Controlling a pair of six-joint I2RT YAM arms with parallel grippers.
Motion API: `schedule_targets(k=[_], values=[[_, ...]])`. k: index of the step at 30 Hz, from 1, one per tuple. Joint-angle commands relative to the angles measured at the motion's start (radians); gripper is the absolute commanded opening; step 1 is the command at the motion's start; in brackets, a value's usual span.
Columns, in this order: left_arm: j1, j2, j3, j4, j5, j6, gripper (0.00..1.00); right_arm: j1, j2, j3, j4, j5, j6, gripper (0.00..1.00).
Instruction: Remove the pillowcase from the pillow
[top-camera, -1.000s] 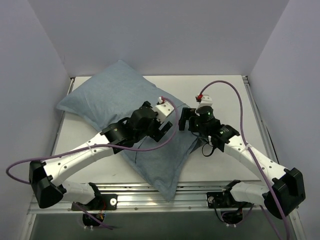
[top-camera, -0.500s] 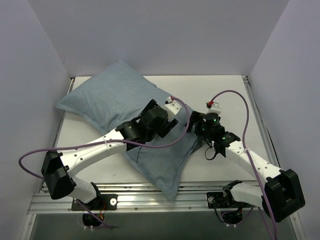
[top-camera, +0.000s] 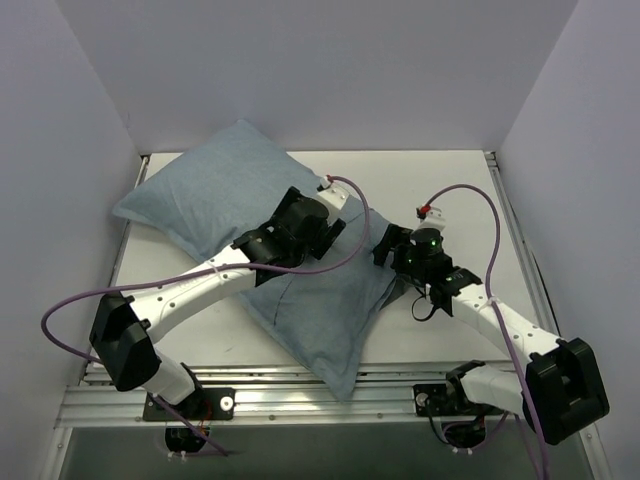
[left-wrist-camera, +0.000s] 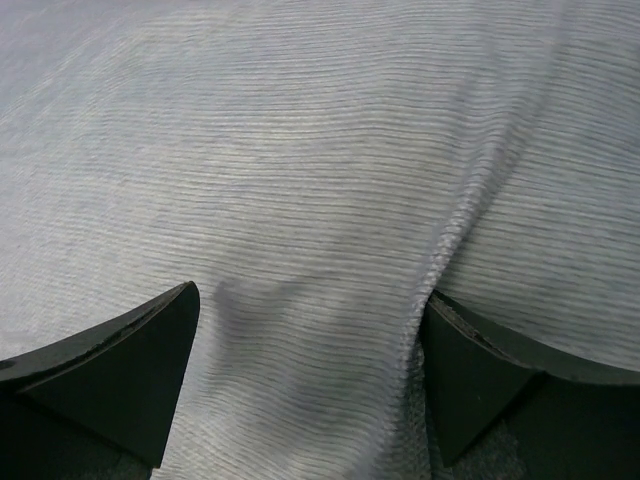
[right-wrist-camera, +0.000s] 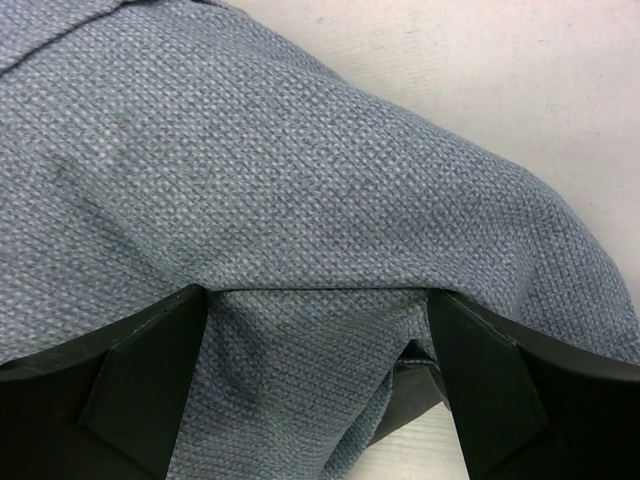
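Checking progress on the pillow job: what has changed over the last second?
The left gripper slid a little farther away across the middle of the pillowcase, low over the cloth. The right gripper came down at its right edge. Both are open, with nothing gripped yet. The pillowcase lies where it was.

The pillowcase (top-camera: 210, 200) is covering the pillow completely, so no white is showing anywhere. From the top, the left arm (top-camera: 200, 285) is lying across the cloth's middle and hiding that stretch. The left gripper (left-wrist-camera: 310, 295) and right gripper (right-wrist-camera: 320, 297) are showing their fingers beside their own wrists up there. In the wrist views the bottom edge is cutting both sets of fingers off.
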Motion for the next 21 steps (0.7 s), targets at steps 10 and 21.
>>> schedule_targets(k=[10,21], values=[[0.192,-0.074,0.029,-0.009,-0.147,-0.079,0.94,-0.065,0.036,-0.056,-0.026,-0.026,-0.037,0.86],[0.223,-0.117,-0.069,-0.089,-0.001,-0.249,0.96,-0.071,0.016,-0.015,-0.070,-0.045,-0.075,0.84]])
